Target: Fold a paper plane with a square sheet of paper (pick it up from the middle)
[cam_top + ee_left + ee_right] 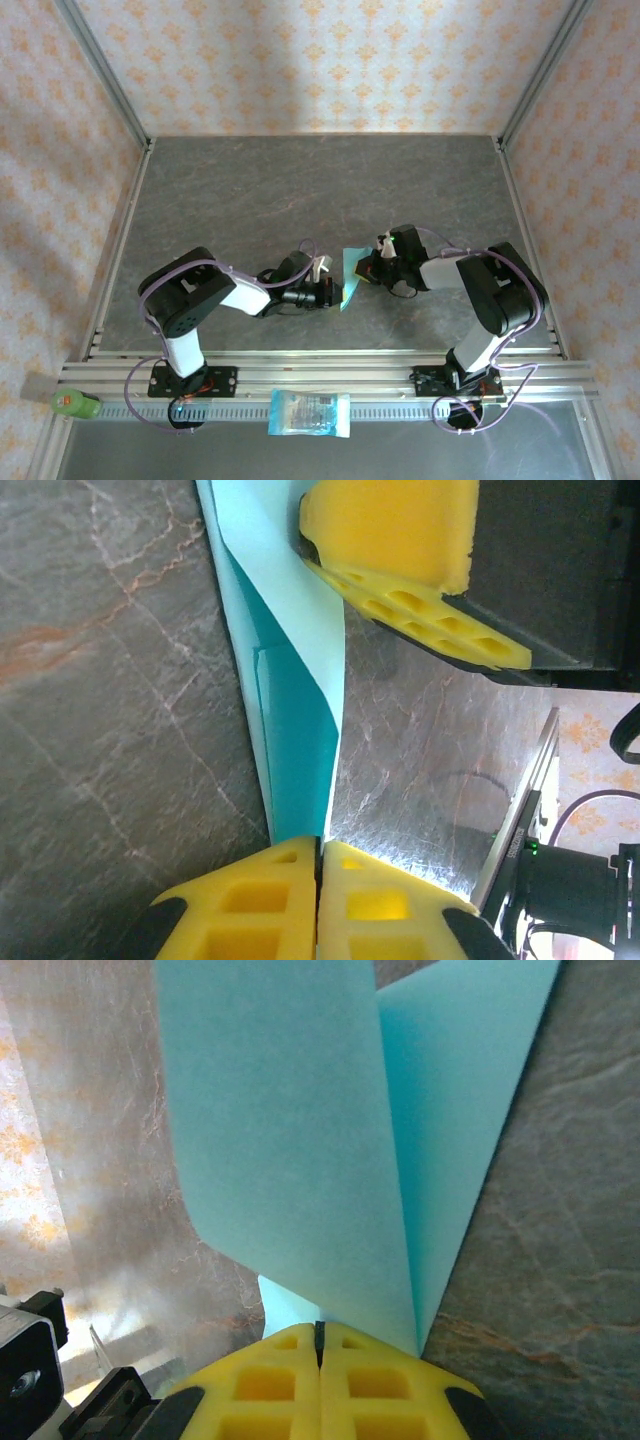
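The square sheet of paper [350, 272] is light teal-blue, folded and creased, and held on the grey table between both arms. My left gripper [338, 292] is shut on its lower end. In the left wrist view the folded paper [290, 680] runs up from my shut left gripper [320, 850] to the right arm's yellow fingers [400, 540] at the top. My right gripper [366, 268] pinches the other end. In the right wrist view two teal flaps of paper [290, 1130] spread out from my shut right gripper [320, 1332].
A blue-and-white printed packet [310, 413] lies on the front rail [320, 370] between the arm bases. A green bottle-like thing [75, 403] lies at the front left corner. Metal frame posts [105, 75] edge the grey stone-look table [300, 190].
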Tool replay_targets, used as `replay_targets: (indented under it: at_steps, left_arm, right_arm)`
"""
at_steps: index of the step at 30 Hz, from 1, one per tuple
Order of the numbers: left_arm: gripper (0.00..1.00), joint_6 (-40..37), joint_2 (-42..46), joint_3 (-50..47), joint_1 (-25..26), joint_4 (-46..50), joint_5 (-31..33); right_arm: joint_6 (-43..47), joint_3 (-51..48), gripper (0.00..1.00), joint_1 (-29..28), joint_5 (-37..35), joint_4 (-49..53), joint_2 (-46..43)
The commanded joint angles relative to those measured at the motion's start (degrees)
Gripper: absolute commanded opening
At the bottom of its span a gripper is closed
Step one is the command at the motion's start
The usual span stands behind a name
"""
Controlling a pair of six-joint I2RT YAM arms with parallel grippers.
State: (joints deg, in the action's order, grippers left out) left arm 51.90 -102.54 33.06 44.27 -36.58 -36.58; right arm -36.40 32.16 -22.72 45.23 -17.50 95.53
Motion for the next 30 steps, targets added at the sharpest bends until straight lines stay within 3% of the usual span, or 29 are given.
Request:
replay_targets:
  at_steps: [1,12,24,30]
  left_arm:
    - [0.08,-1.53,0.3,-1.64,0.74,5.08,-1.42]
    - [0.21,-1.95,2.67,-2.47,1.68,3.71,-3.41]
    - [0.18,-4.25,5.25,-2.65,2.84,4.57,-4.33]
    - [0.25,-5.29,15.74,-3.9,2.82,11.03,5.19]
  right_arm:
    - [2.91,-0.86,0.0,-0.39,-12.12,5.53,4.12]
    - [3.21,-0.61,0.0,-0.37,-13.32,6.69,3.53]
    - [3.21,-0.61,0.0,-0.35,-13.4,6.94,3.17]
    - [3.17,-0.88,0.0,-0.35,-13.5,6.78,2.92]
